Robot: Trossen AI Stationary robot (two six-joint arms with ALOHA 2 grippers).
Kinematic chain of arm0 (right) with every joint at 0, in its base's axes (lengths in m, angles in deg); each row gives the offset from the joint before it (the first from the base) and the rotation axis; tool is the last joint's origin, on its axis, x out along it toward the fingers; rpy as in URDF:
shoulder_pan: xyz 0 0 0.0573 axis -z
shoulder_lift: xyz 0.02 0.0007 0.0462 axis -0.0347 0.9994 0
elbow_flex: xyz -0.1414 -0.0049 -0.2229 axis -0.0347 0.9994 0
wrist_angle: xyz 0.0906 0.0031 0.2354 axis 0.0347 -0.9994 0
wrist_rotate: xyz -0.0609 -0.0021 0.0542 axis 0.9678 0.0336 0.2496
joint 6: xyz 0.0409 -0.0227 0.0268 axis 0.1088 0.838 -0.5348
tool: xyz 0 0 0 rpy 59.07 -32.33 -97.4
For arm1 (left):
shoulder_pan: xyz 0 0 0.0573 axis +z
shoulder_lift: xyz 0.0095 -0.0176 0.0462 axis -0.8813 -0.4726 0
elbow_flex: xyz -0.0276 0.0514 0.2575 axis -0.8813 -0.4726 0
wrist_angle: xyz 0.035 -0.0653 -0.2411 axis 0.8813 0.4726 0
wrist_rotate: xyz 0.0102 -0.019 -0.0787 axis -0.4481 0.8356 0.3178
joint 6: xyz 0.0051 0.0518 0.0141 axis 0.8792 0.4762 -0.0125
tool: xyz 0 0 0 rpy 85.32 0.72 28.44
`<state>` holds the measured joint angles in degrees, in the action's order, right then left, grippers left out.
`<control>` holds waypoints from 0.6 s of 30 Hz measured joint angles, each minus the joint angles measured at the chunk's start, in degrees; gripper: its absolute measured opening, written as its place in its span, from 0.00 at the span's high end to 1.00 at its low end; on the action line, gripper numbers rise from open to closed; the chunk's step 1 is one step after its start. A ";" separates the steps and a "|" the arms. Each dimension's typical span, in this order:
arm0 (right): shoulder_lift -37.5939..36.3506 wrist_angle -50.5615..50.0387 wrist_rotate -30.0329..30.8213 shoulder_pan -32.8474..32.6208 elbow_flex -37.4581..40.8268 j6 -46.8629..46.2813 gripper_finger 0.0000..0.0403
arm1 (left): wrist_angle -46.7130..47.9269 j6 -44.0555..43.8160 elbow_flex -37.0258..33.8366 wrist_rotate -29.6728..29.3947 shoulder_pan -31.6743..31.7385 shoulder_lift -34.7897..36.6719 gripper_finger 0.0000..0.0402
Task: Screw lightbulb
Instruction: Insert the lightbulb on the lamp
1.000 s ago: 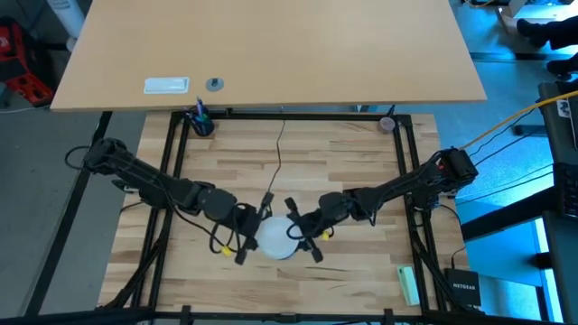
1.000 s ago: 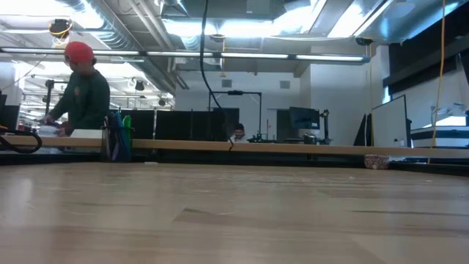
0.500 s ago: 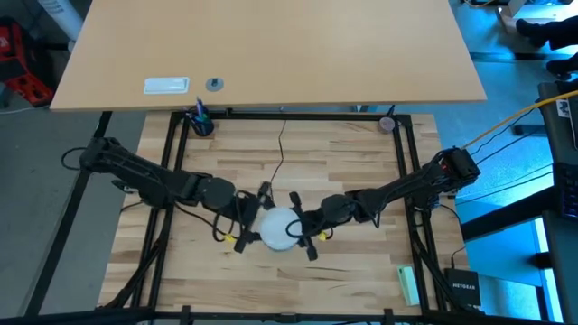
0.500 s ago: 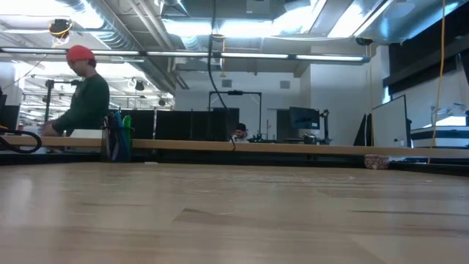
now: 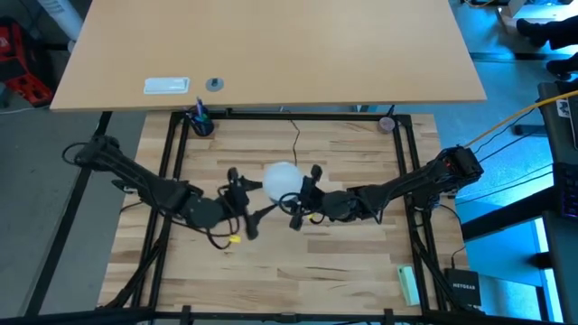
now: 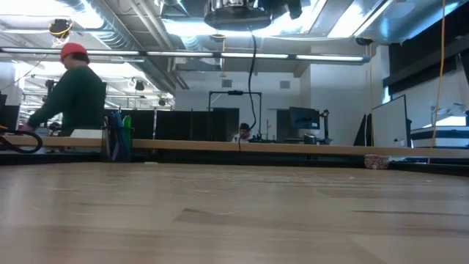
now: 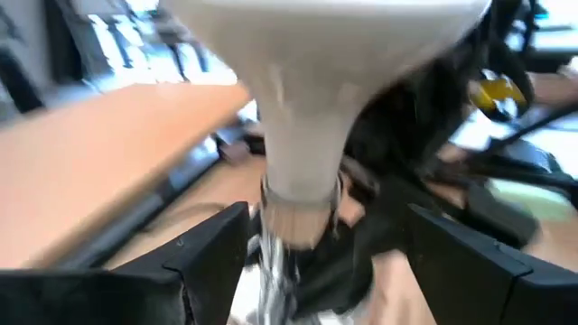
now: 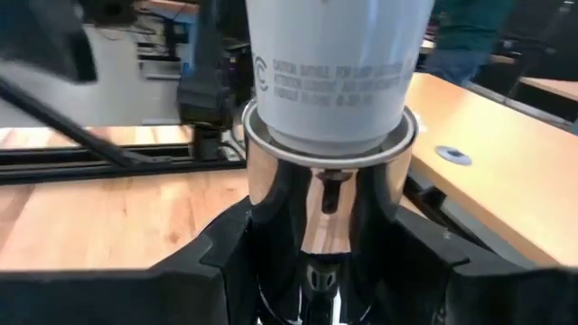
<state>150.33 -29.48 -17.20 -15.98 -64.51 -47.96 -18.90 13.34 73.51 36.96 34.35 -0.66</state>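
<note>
The lightbulb [image 5: 281, 178] sits base-down in the silver socket [image 8: 327, 194], held aloft above the table [image 5: 352, 271] centre. The right pincer [image 8: 325, 257] is clamped around the socket. The left pincer [image 7: 316, 248] stands open, fingers either side of the bulb's neck without contact.

Recommended procedure: close the left pincer on the neck squarely, rotate about the bulb's axis, and keep the socket steady.

The right wrist view shows the bulb seated within the socket rim; the high view shows only the globe.

Grey print rings the lightbulb [image 8: 330, 68] neck above the right gripper [image 8: 330, 262], only partly readable.
</note>
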 joint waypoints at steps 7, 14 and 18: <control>0.00 -0.29 0.32 -0.01 0.04 -0.75 0.55 | -18.11 9.10 0.02 -2.89 2.22 -6.33 0.35; 0.06 -0.40 -0.29 -0.01 0.04 0.12 0.55 | -18.72 8.52 0.02 -1.02 5.63 -7.21 0.43; 0.11 -0.40 -1.27 -0.01 0.07 0.41 0.55 | -18.47 10.36 0.02 -0.34 5.23 -7.21 0.65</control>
<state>150.44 -29.88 -18.47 -15.99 -64.44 -47.55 -37.37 23.70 73.53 36.61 39.58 -7.87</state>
